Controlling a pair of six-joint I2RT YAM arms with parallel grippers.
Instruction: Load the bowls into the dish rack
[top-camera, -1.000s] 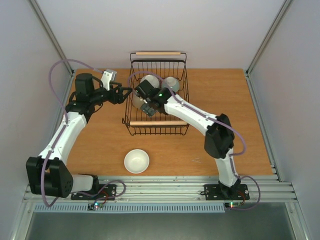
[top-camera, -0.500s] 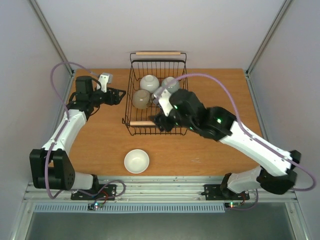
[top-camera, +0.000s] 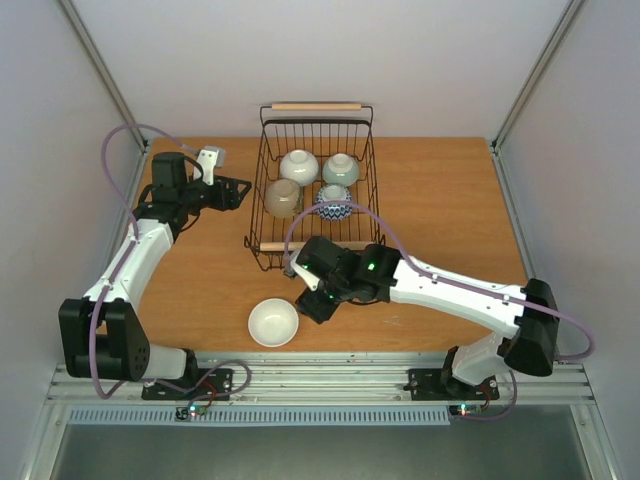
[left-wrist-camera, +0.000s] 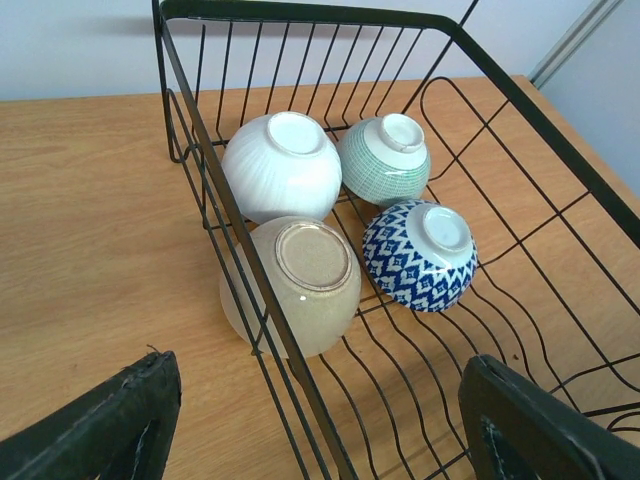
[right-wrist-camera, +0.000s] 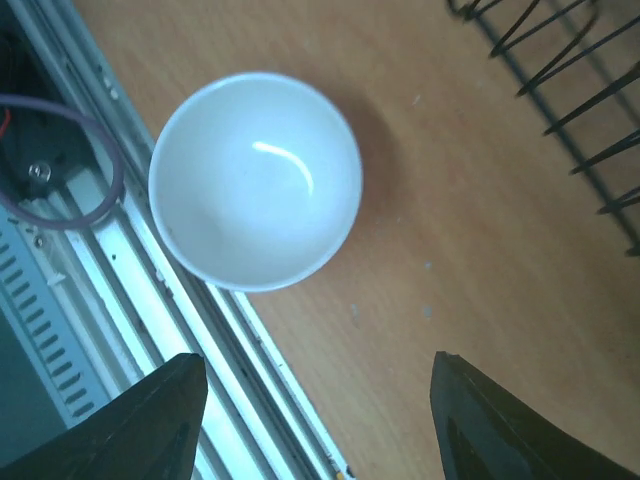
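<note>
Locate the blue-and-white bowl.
Top view: the blue-and-white bowl sits upside down in the dish rack, right of the tan bowl, with the green bowl behind it.

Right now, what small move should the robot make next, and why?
Probably lower the open right hand onto the rim of the white bowl. It is the only bowl left on the table, upright beside that hand; four other bowls already sit in the dish rack.

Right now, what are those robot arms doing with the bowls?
They are loading bowls into the dish rack. Inside it, upside down, are a ribbed white bowl, a green bowl, a tan bowl and a blue-and-white bowl. The right gripper hovers open near the plain white bowl, upright on the table. The left gripper is open beside the rack, holding nothing.
</note>
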